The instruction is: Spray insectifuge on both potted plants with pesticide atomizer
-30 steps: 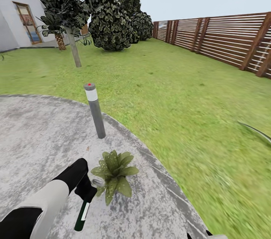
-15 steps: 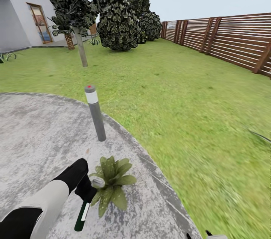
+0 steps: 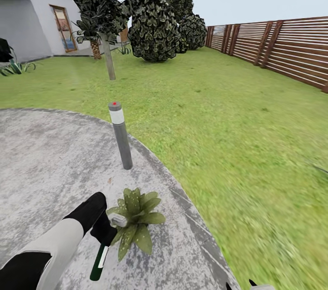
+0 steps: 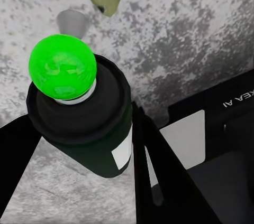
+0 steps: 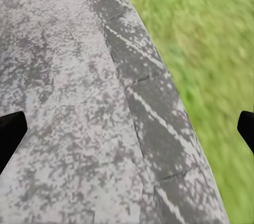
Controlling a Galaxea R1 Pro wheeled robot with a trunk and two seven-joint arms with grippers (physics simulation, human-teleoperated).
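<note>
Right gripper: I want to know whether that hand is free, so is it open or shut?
Open. In the right wrist view, the right gripper has its dark fingertips far apart, with nothing between them.

**Beyond the patio edge**

A grey bollard lamp with a white band and red dot stands upright on the paving near its curved rim. Across the grass, a thin-trunked tree and dark conifer shrubs — the house wall with 1 door behind them. A slatted wooden fence runs along the far side.
</note>
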